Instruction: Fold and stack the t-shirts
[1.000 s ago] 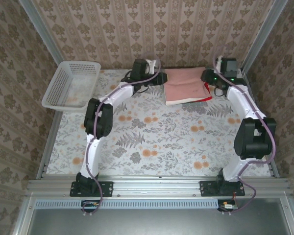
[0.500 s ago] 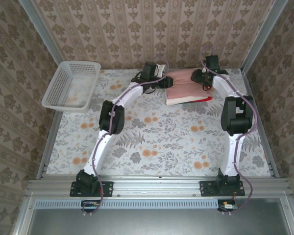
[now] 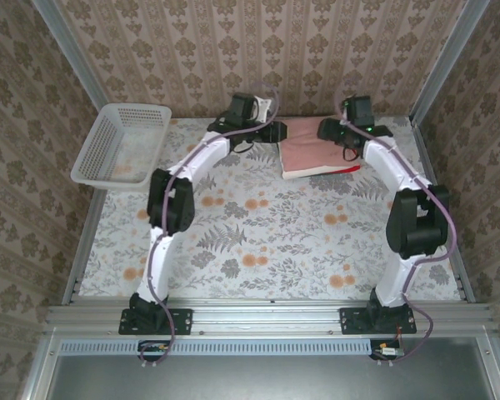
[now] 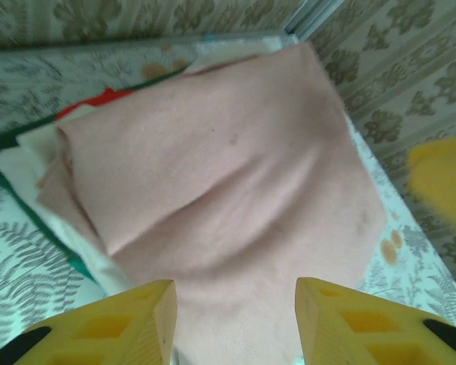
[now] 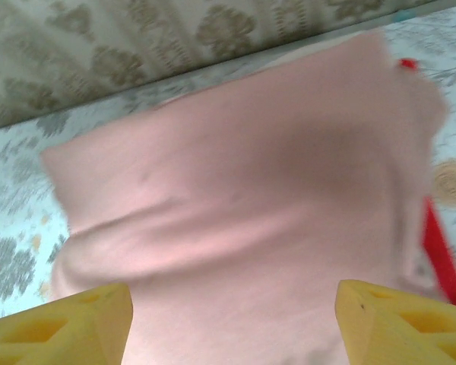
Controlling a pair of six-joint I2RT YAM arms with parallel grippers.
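Pink tee (image 3: 317, 150) folded, topmost on stack at far side of worktop (image 3: 258, 233), right of centre, near wall. Cream tee (image 4: 23, 163), green tee (image 4: 30, 205) and red tee (image 5: 441, 251) edges poking out underneath. Left hand (image 4: 234, 304) above stack's left edge, fingers apart, gripping nothing. Right hand (image 5: 234, 304) above far right edge, fingers spread wide, nothing between. White lattice basket (image 3: 121, 143) at far left corner, well apart.

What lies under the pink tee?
Under the pink tee, edges of a cream tee, a green tee and a red tee stick out. The rest of them is covered.
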